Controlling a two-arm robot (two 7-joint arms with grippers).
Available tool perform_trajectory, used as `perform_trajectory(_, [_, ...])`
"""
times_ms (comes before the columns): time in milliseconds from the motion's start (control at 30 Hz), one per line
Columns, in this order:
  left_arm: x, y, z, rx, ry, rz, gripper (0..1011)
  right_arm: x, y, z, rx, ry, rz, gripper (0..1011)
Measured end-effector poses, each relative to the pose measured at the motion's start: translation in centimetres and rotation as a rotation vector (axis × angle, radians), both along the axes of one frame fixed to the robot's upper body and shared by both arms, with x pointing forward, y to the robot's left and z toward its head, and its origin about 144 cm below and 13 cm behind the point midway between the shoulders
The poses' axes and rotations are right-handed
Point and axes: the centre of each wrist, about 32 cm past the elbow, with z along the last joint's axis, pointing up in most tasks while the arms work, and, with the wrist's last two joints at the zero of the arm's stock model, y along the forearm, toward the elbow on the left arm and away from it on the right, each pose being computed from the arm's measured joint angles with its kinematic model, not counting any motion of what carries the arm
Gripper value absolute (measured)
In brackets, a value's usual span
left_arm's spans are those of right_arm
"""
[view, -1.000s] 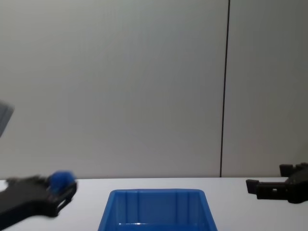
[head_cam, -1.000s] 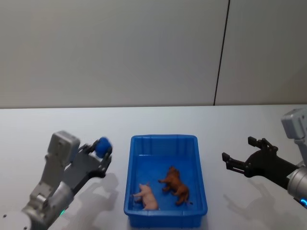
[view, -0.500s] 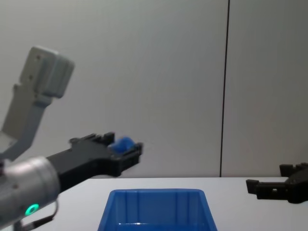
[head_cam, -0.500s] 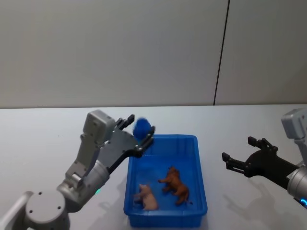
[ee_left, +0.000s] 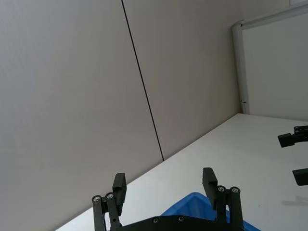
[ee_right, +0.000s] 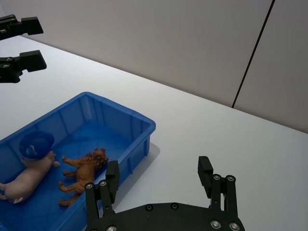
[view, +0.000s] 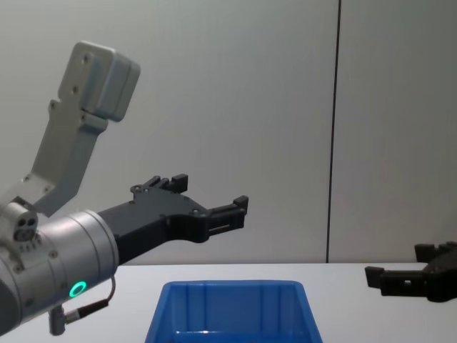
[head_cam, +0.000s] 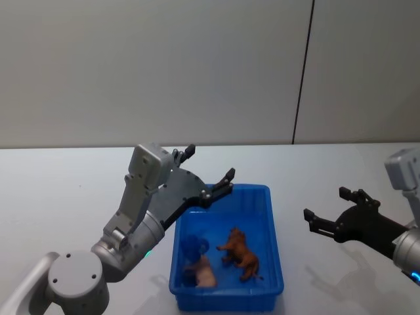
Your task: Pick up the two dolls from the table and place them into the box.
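Note:
The blue box (head_cam: 223, 190) sits mid-table, and both dolls lie inside it. The pale pink doll (head_cam: 204, 273) is at its near left and the reddish-brown doll (head_cam: 241, 254) is right of it. A small blue round object (head_cam: 195, 247) rests against the pink doll's head. My left gripper (head_cam: 210, 162) hovers open and empty above the box's far left corner. My right gripper (head_cam: 326, 203) hangs open and empty over the table (head_cam: 65, 177), right of the box. The right wrist view shows the pink doll (ee_right: 26, 178), brown doll (ee_right: 84, 171) and blue object (ee_right: 36, 144) in the box (ee_right: 139, 122).
A plain grey wall with a dark vertical seam (head_cam: 302, 72) stands behind the table. The left arm's grey housing (view: 96, 68) rises high at the left of the chest view, above the box (view: 232, 307).
My left arm swung up from the table to the box's far left corner and opened. The blue object it held now lies in the box beside the pink doll. The right arm stayed still.

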Motion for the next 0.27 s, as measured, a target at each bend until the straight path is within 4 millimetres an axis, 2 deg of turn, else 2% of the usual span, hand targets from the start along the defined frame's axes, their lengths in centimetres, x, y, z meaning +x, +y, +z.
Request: perform_trajectory(267, [0.01,-0.3,0.29,-0.002,-0.004,-0.007,1001,0.0,0.0,0.0,0.0,0.0,0.0,1001])
